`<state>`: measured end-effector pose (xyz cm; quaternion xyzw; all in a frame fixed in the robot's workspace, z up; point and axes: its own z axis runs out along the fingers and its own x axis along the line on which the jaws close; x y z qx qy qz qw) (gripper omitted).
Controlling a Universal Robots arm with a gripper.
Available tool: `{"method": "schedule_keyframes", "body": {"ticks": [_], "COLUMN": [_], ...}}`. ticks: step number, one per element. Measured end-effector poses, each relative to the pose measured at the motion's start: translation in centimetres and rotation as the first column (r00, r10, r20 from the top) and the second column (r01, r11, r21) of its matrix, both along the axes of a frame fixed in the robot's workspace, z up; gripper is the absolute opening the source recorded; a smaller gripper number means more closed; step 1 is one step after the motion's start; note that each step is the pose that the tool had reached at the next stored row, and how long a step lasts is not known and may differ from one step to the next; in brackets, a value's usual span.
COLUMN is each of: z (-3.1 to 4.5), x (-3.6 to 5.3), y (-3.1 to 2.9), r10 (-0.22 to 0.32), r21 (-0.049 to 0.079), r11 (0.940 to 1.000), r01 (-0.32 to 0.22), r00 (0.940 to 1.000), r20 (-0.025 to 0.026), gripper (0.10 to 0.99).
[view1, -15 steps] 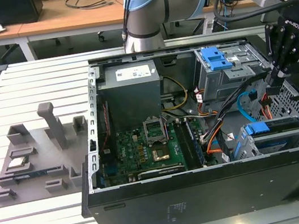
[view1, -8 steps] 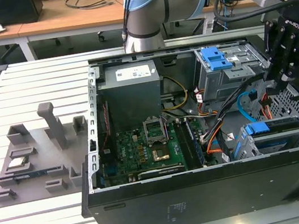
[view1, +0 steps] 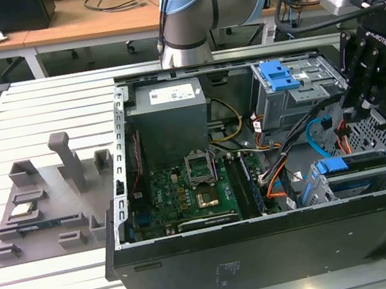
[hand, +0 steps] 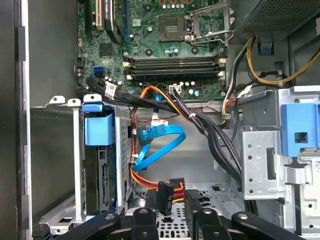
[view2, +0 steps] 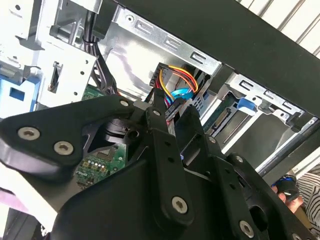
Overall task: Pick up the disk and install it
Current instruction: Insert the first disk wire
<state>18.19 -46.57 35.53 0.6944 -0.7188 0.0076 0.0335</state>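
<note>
The disk (view1: 353, 163), in its blue plastic bracket, sits inside the lower metal drive cage at the case's front, on the exterior view's right. In the first wrist view its connector edge (hand: 103, 184) faces the cables, below the blue tab. My gripper (view1: 358, 114) hangs inside the case just beyond that cage. In both wrist views its black fingers (view2: 157, 117) are part open near a black cable connector (hand: 165, 196) with red, yellow and orange wires. The connector is a short way from the disk's edge and apart from it.
The open black computer case (view1: 270, 250) lies on a white slatted table. Inside are the motherboard (view1: 186, 190), a grey power supply (view1: 170, 118), an upper drive cage with a blue latch (view1: 282, 77) and loose blue and black cables (hand: 160, 145). A grey fixture tray (view1: 48, 206) is on the exterior view's left.
</note>
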Motion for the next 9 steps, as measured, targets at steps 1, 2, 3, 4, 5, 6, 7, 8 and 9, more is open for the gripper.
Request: {"method": "schedule_keyframes", "body": {"ticks": [1, 2, 3, 4, 5, 6, 7, 8, 9], "z": [-0.1, -0.2, -0.28, -0.31, -0.31, -0.32, -0.31, -0.31, -0.31], "x": [0.0, 0.0, 0.0, 0.01, 0.01, 0.01, 0.01, 0.01, 0.0], "y": [0.0, 0.0, 0.0, 0.0, -0.01, -0.01, 0.0, 0.0, 0.0], "r10": [0.0, 0.0, 0.0, 0.0, 0.0, 0.0, 0.0, 0.0, 0.0], "r21": [-0.005, -0.009, -0.014, -0.024, -0.025, -0.026, -0.028, -0.031, -0.032], "r11": [1.0, 1.0, 0.9999, 0.9997, 0.9997, 0.9997, 0.9996, 0.9995, 0.9995], "r01": [0.0, 0.0, 0.0, 0.0, 0.0, 0.0, 0.0, 0.0, 0.0], "r00": [1.0, 1.0, 1.0, 1.0, 1.0, 1.0, 1.0, 1.0, 1.0], "r20": [0.0, 0.0, 0.0, 0.0001, 0.0001, 0.0, 0.0001, 0.0, 0.0], "gripper": [0.361, 0.361, 0.361, 0.361, 0.361, 0.361, 0.361, 0.349, 0.282]}}
